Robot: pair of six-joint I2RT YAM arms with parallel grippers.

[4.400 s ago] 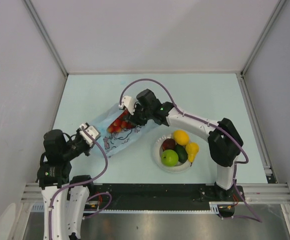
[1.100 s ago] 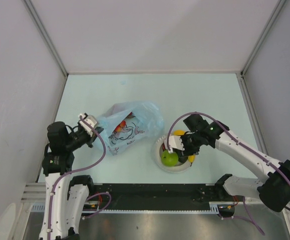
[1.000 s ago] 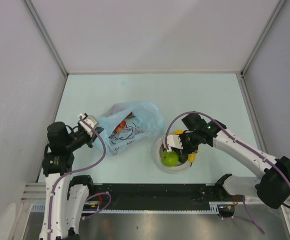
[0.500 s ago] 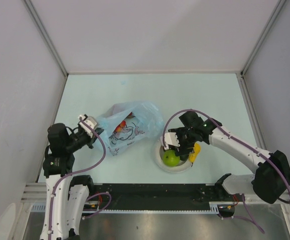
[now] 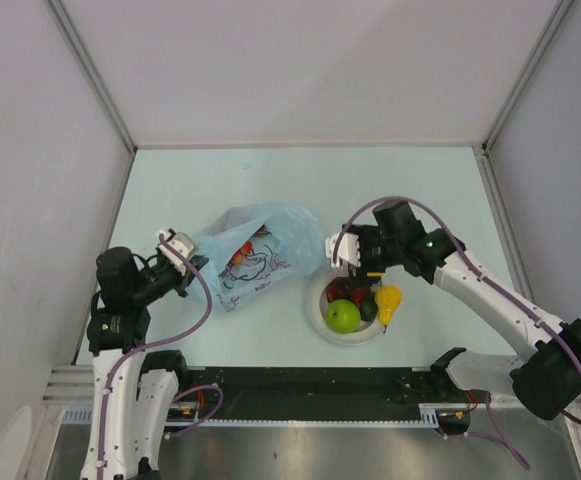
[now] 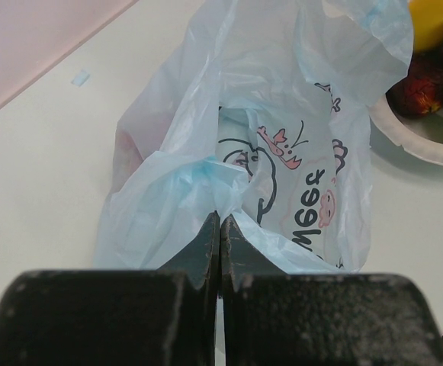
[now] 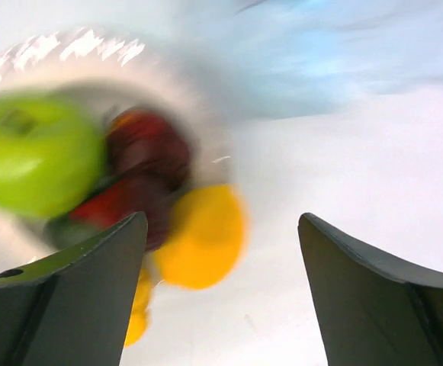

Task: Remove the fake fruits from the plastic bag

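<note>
Right gripper (image 7: 223,236) gapes wide, empty, fake fruits (image 7: 34,152) below its jaws (blurry view).
Left gripper (image 6: 220,232) pinched tight on the near edge of the plastic bag (image 6: 282,114).

Left gripper (image 5: 189,267) on plastic bag (image 5: 267,238) edge — right gripper (image 5: 338,252) between bag and fruit-laden plate (image 5: 353,340)

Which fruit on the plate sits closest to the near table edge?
The green apple, at the plate's near left rim. The yellow fruit and the dark red fruit lie farther back.
</note>
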